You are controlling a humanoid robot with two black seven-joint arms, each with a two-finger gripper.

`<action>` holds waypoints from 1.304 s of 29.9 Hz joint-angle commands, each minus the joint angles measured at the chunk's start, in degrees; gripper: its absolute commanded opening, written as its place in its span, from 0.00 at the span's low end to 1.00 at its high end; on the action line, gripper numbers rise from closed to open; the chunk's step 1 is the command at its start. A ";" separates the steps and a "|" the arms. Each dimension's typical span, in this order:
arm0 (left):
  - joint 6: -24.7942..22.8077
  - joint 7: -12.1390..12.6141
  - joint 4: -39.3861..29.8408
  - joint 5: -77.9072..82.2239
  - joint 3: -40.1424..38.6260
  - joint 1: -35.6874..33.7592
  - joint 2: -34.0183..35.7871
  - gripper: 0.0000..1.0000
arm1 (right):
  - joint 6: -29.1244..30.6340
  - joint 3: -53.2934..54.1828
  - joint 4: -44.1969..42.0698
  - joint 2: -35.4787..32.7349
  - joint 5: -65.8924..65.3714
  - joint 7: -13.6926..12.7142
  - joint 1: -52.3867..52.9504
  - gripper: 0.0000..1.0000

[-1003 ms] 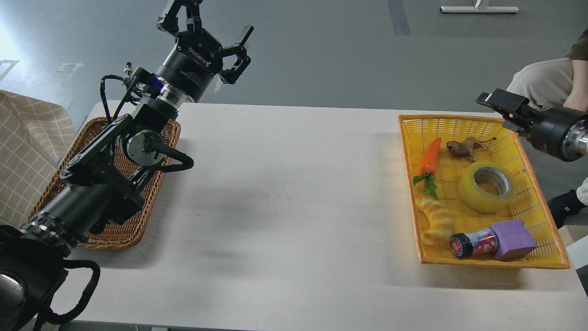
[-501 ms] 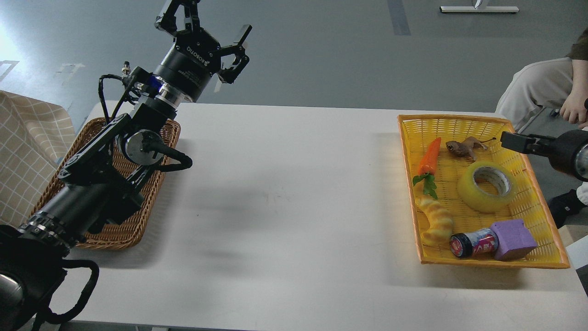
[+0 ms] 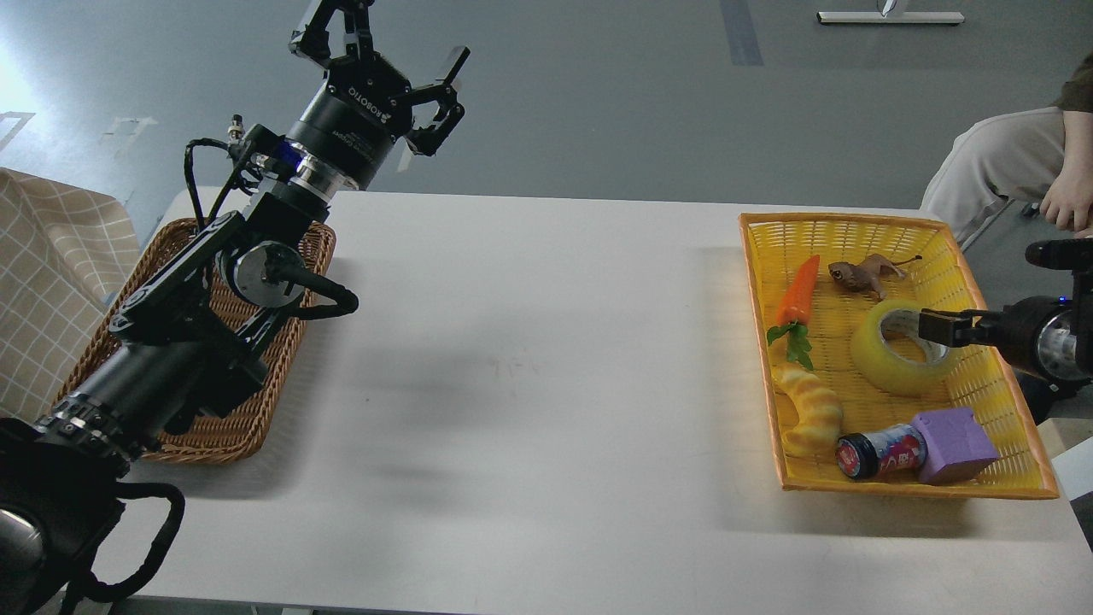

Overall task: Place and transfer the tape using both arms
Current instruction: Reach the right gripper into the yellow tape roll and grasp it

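The tape (image 3: 888, 363), a thick translucent yellow roll with a grey-white core, lies flat in the yellow basket (image 3: 854, 226) at the table's right. My right gripper (image 3: 999, 290) comes in from the right edge with its jaws spread. One finger (image 3: 939, 327) sits over the roll's core opening and the other (image 3: 1059, 254) is up and to the right, outside the basket. It holds nothing. My left gripper (image 3: 391, 49) is open and empty, raised high beyond the table's far left edge.
The yellow basket also holds a toy carrot (image 3: 798, 295), a brown animal figure (image 3: 858, 273), a yellow twisted bread toy (image 3: 811, 410), a small jar (image 3: 879, 453) and a purple block (image 3: 955, 444). A wicker basket (image 3: 243, 427) lies under my left arm. A person (image 3: 1025, 162) sits at far right.
My right gripper has moved down and toward me, from above the yellow basket's far right corner to the tape, one finger now over its core. My left arm barely moved.
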 commanded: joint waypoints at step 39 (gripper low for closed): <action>0.00 0.00 0.01 -0.05 0.00 0.00 0.02 0.98 | 0.00 -0.48 -10.67 7.55 0.03 -0.44 0.98 0.35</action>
